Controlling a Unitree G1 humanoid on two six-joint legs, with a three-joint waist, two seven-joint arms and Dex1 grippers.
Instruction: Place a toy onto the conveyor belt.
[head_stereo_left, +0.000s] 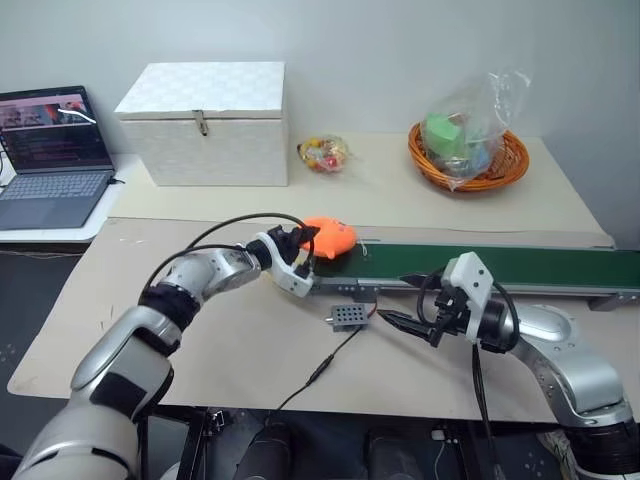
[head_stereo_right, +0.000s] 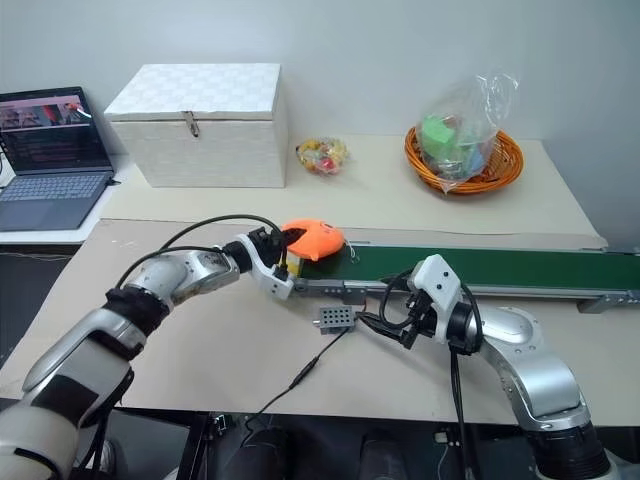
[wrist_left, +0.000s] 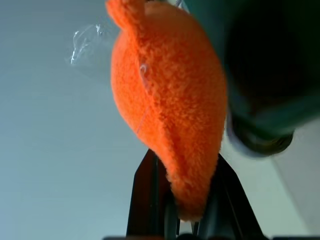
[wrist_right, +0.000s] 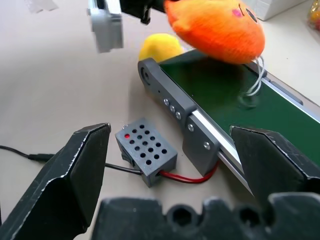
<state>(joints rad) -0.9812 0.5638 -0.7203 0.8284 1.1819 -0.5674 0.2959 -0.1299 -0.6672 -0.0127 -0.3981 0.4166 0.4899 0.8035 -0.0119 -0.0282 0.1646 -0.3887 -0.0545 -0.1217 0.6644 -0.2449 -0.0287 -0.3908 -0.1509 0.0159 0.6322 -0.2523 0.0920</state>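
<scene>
Holding the toy (head_stereo_left: 328, 238) pinched above the belt's (head_stereo_left: 480, 266) end for release, left end effector (head_stereo_left: 303, 250); right end effector (head_stereo_left: 400, 322) gapes empty

Toy (head_stereo_left: 330, 238): small bright orange plush, held just above the near end of the belt. Conveyor belt (head_stereo_left: 480, 268): long, narrow, dark green, flat on the bench, grey metal frame.

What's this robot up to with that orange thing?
Its left gripper is shut on an orange plush toy, holding it over the near end of a green conveyor belt. The right gripper hangs open beside a small grey control box, holding nothing.
</scene>
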